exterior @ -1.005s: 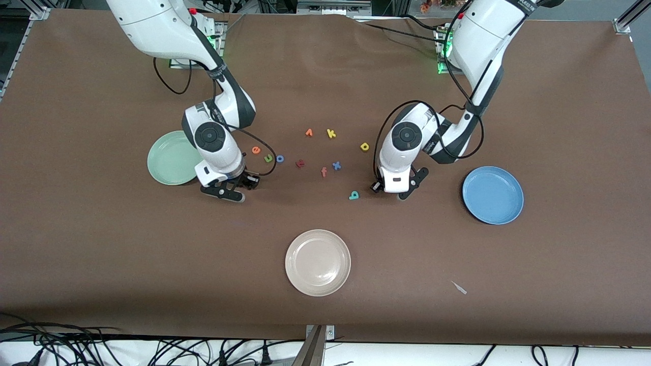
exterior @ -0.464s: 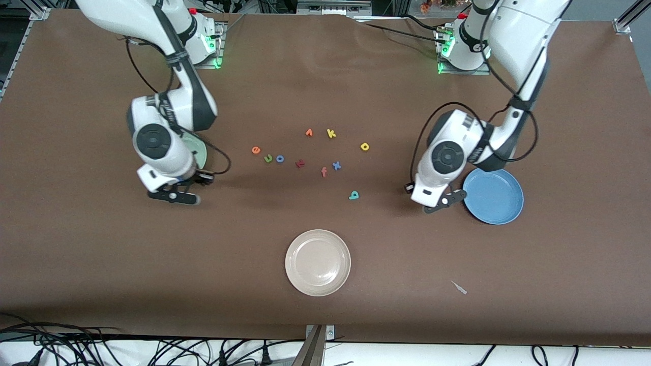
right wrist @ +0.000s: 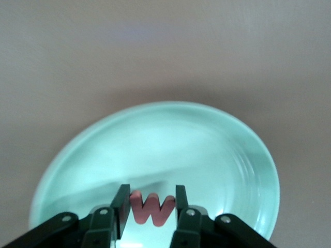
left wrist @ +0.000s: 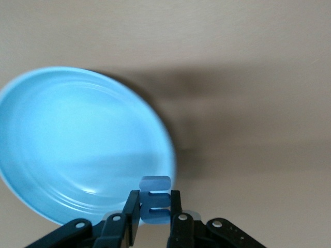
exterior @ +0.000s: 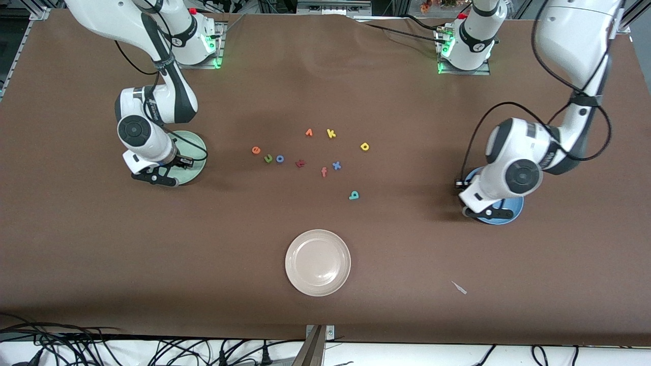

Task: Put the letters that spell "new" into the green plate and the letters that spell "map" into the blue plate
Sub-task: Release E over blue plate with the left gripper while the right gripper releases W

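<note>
Here the right end effector (right wrist: 150, 206) hangs over the green plate (exterior: 196, 145) at the right arm's end of the surface, its fingers clamped on the salmon-red "w" (right wrist: 152, 208), while the left end effector (left wrist: 155, 212) is over the rim of the blue plate (left wrist: 62, 150) with its fingers pinched tight on the blue "m" (left wrist: 155, 199). On the surface between the plates lie the orange "e" (exterior: 256, 150), green "n" (exterior: 268, 158), yellow "p" (exterior: 364, 147) and teal "a" (exterior: 354, 195), all outside the plates.

Three round plates, the green plate (right wrist: 181, 139), the blue plate (left wrist: 77, 144) and a cream plate (exterior: 318, 262); twelve foam letters, ten loose letters (exterior: 331, 133) on the table (exterior: 325, 315), a pink "w" (right wrist: 151, 209) in the right gripper (right wrist: 151, 199) and a blue "m" (left wrist: 155, 204) in the left gripper (left wrist: 154, 199).
</note>
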